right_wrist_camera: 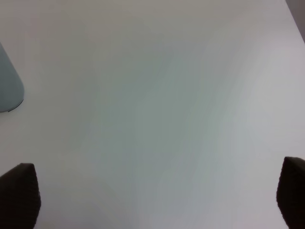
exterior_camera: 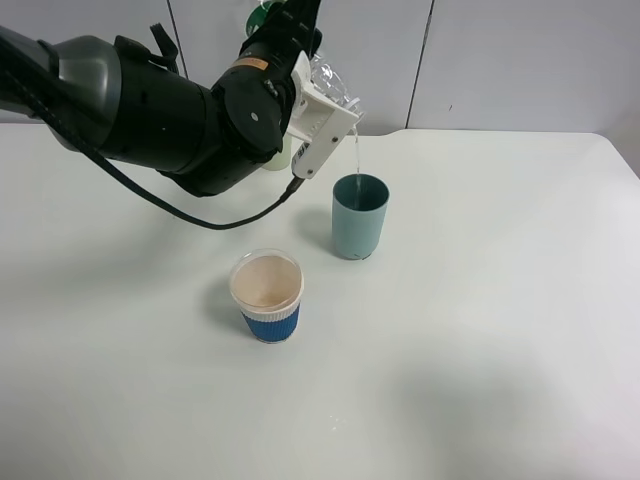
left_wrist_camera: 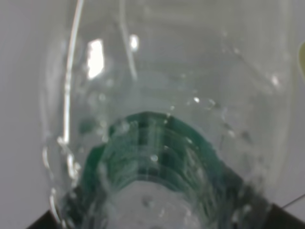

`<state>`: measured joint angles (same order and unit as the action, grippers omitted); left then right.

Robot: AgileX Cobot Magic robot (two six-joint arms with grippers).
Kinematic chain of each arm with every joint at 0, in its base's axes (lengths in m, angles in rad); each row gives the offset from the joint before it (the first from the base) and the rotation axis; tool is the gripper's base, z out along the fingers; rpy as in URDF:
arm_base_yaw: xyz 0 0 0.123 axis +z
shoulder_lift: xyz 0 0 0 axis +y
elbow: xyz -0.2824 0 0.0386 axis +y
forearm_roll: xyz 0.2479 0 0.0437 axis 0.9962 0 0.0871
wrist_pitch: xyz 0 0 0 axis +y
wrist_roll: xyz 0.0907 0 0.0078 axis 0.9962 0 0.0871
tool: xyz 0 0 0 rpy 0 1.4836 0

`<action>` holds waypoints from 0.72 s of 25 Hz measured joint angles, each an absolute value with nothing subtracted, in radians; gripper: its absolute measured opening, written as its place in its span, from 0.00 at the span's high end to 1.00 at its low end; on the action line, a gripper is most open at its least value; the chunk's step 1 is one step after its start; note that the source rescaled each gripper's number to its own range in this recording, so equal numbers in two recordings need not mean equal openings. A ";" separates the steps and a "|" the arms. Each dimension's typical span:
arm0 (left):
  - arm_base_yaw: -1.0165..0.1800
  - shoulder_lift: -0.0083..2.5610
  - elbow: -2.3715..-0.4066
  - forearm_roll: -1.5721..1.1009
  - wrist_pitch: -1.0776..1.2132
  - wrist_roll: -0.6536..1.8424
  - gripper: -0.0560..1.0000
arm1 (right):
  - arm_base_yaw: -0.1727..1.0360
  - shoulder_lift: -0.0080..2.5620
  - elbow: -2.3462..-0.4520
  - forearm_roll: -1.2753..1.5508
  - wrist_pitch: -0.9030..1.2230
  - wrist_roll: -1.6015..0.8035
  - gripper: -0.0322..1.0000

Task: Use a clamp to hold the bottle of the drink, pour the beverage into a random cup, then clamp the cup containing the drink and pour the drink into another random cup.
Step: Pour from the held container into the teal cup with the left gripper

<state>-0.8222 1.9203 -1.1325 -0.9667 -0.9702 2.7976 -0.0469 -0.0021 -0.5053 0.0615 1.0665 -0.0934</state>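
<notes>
**Pour into teal cup under way: hold the tilt, watch the stream**

Position. The left gripper (exterior_camera: 298, 35) holds the bottle (exterior_camera: 335, 85) tilted above the table (exterior_camera: 500, 350), jaws clamped on its body. The mouth sits over the teal cup (exterior_camera: 360, 215), which stands mid-table, toward the far edge. A thin stream (exterior_camera: 357, 155) falls inside the cup's rim. The blue cup (exterior_camera: 268, 295) stands apart from it, nearer the front edge and the left side, and looks empty.

Recommendation. The stream lands close to the far side of the rim, so margin is judged small. The tilt should be held steady and the mouth kept centred. Any added roll should be slow, since a clear, light bottle may surge. The bottle should be righted before it leaves the cup.

Views compared. Only the exterior view shows the stream, both cups and their spacing. The left wrist view shows only the bottle wall, droplets and a green band, not the target. The right wrist view shows the right gripper (right_wrist_camera: 157, 200) idle above bare table, jaws wide apart, with the teal cup's side at its frame edge.
</notes>
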 joint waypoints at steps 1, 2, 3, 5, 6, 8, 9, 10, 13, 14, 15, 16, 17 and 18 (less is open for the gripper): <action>-0.822 1.920 -1.132 -0.967 -0.970 2.798 0.91 | -0.047 -0.002 -0.505 0.062 1.066 -0.093 0.00; -0.822 1.920 -1.132 -0.961 -0.970 2.797 0.91 | -0.047 -0.002 -0.505 0.062 1.066 -0.093 0.00; -0.822 1.920 -1.132 -0.956 -0.972 2.797 0.91 | -0.047 -0.002 -0.505 0.062 1.066 -0.093 0.00; -0.822 1.920 -1.132 -0.942 -0.977 2.797 0.91 | -0.047 -0.002 -0.505 0.062 1.066 -0.093 0.00; -0.822 1.920 -1.132 -0.936 -0.978 2.797 0.91 | -0.047 -0.002 -0.505 0.062 1.066 -0.093 0.00; -0.822 1.920 -1.132 -0.932 -0.979 2.795 0.91 | -0.047 -0.002 -0.505 0.062 1.066 -0.093 0.00; -0.822 1.920 -1.132 -0.932 -0.979 2.793 0.91 | -0.047 -0.002 -0.505 0.062 1.066 -0.093 0.00; -0.822 1.920 -1.132 -0.934 -0.979 2.788 0.91 | -0.047 -0.002 -0.505 0.062 1.066 -0.093 0.00; -0.822 1.920 -1.132 -0.952 -0.979 2.753 0.91 | -0.047 -0.002 -0.505 0.062 1.066 -0.093 0.00; -0.822 1.920 -1.132 -0.961 -0.977 2.732 0.91 | -0.047 -0.002 -0.505 0.062 1.066 -0.093 0.00; -0.822 1.920 -1.132 -0.973 -0.974 2.706 0.91 | -0.047 -0.002 -0.505 0.062 1.066 -0.093 0.00; -0.822 1.919 -1.132 -0.983 -0.968 2.680 0.91 | -0.047 -0.002 -0.505 0.062 1.066 -0.093 0.00; -0.822 1.917 -1.132 -0.996 -0.957 2.646 0.91 | -0.047 -0.002 -0.505 0.062 1.066 -0.093 0.00; -0.822 1.914 -1.132 -1.007 -0.941 2.612 0.91 | -0.047 -0.002 -0.505 0.062 1.066 -0.093 0.00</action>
<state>-0.8222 1.9140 -1.1325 -1.0072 -0.9412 2.6118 -0.0469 -0.0021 -0.5053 0.0615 1.0665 -0.0934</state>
